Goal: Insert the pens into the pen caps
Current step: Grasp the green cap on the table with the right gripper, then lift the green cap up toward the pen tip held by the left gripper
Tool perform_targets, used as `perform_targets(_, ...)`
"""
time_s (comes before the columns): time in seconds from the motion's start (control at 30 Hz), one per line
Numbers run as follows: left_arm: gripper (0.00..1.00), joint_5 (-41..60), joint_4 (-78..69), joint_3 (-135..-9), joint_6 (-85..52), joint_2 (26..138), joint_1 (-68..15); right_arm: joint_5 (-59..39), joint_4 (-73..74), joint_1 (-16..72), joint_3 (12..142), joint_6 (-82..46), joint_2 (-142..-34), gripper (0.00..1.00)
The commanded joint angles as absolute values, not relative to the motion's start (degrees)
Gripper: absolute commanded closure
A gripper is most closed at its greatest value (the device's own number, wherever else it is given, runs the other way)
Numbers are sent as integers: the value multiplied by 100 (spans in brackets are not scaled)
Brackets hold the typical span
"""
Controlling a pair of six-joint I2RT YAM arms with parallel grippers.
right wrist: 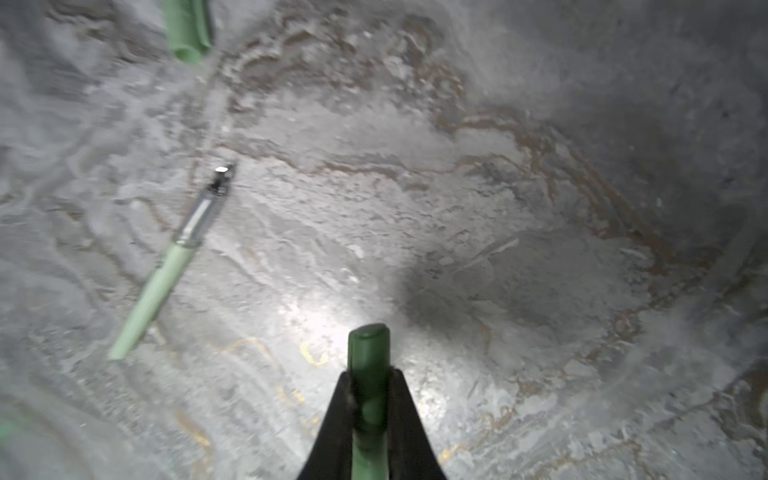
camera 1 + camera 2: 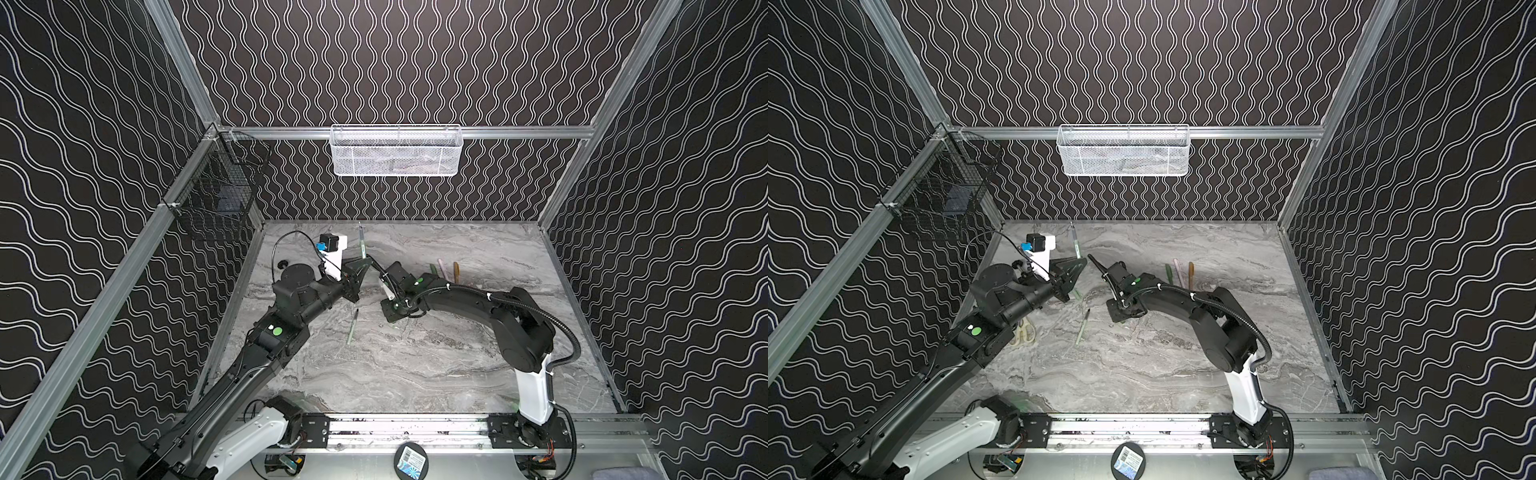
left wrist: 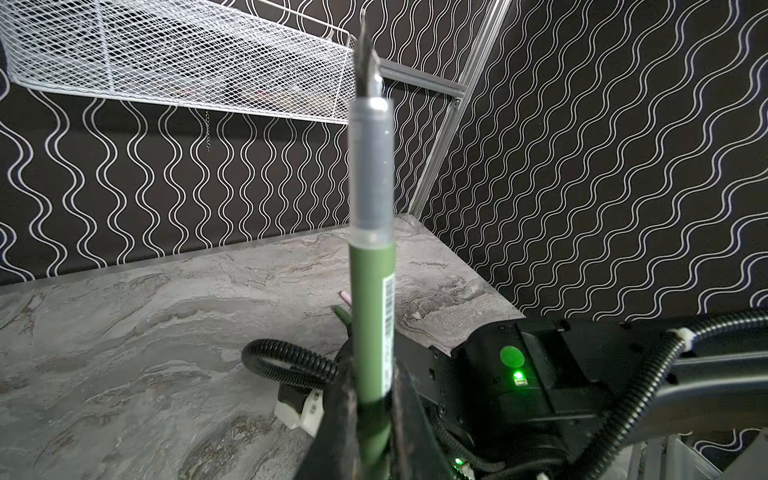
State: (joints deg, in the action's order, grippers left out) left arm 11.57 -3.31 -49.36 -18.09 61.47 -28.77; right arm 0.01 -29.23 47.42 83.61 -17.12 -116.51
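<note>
A slim dark green pen point(image 3: 372, 311) is clamped upright in the left gripper point(image 3: 374, 399). A stubby dark green cap point(image 1: 369, 349) is pinched in the right gripper point(image 1: 370, 386). At six o'clock from the upright pen, a pale green pen point(image 2: 352, 328) is seen flat on the grey marble table point(image 2: 415, 365).

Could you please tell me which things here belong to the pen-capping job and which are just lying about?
Job: dark green pen in the left end effector; dark green cap in the right end effector; pale green pen, pale green cap; green pen, pink pen, gold pen.
Lying about: scissors; white mesh basket; black wire basket.
</note>
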Motion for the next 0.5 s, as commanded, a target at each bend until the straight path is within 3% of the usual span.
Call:
perform_targets(0.0, 100, 1230, -532, -4968, -1828, 6176, -2872, 77, -2804, 4656, 8155, -1852, -11668, 88)
perform_targets(0.47, 100, 1318, -554, -4966, -1864, 6262, -2870, -541, -1809, 4090, 7041, -2344, -10909, 89)
